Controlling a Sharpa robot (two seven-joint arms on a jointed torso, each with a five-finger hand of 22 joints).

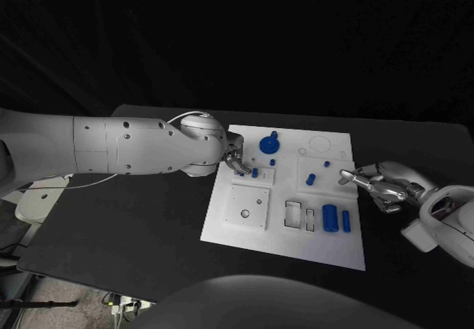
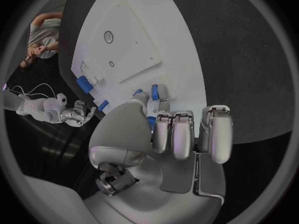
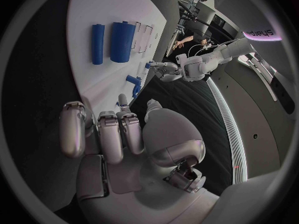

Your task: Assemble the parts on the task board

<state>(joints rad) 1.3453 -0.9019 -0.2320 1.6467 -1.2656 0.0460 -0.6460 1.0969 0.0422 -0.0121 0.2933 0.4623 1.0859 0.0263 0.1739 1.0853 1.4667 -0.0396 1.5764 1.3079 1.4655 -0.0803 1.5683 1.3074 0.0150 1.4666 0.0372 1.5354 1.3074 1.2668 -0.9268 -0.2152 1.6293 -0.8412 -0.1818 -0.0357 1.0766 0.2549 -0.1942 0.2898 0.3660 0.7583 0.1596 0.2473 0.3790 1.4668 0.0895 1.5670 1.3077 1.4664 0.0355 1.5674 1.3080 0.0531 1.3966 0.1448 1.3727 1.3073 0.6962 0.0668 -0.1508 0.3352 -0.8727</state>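
White task board lying flat in the middle of the black surface, several blue parts on it. Left hand reaching over the board's left edge, fingertips down among two small blue pegs near the upper left; in the left wrist view fingers curled downward beside those pegs, touching or just next to them, hard to tell whether anything is pinched. Right hand hovering at the board's right edge, fingers bent inward, one tip pointing toward a short blue peg standing in the board; nothing visibly held, grip state unclear. Blue round knob seated near the board's top, just right of the left hand. Wide blue block and slim blue rod lying side by side in the lower right area, beside rectangular slots. Square raised plate with a small hole at lower left.
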